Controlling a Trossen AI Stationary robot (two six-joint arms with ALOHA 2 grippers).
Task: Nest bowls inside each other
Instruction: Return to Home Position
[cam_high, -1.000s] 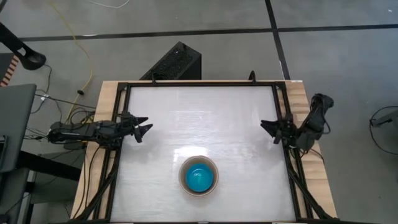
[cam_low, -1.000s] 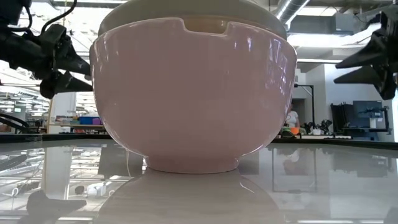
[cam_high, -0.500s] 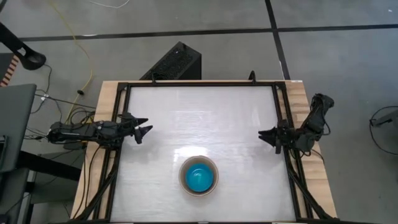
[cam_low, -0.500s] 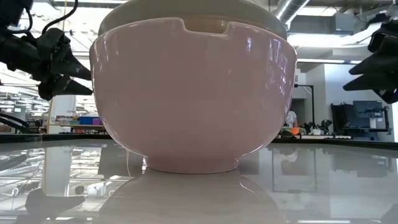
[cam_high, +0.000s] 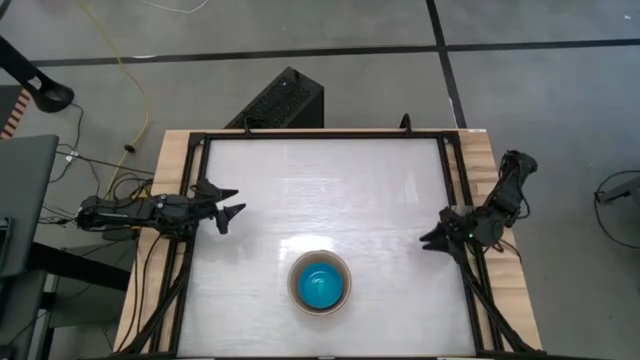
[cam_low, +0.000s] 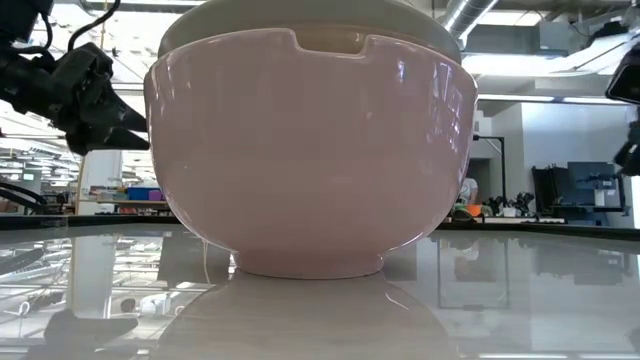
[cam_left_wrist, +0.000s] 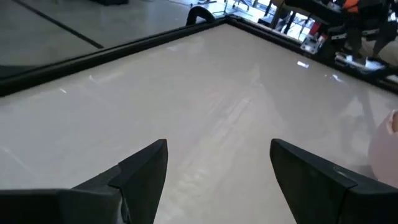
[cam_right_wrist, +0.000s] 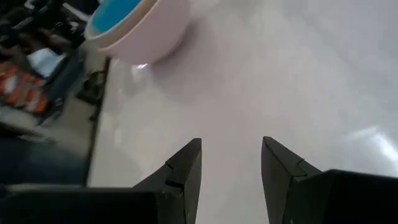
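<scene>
The bowls stand nested in one stack near the middle of the table's near edge, resting on the base of the pale pink outer bowl. A cream rim rises above the pink one, and a cyan bowl lies innermost. My left gripper hovers open at the table's left edge, pointing toward the right, well away from the stack. My right gripper hovers open at the right edge, pointing toward the stack. Neither has anything between its fingers.
A black frame runs round the white tabletop, with wooden strips outside it. The far half of the table lies bare between the two arms. A black box stands on the floor beyond the far edge.
My right gripper has swung its fingers toward the table's near edge and tipped downward, so it now points at the stack; its opening is unchanged. My left gripper has rolled a little in place. The bowls have not moved.
</scene>
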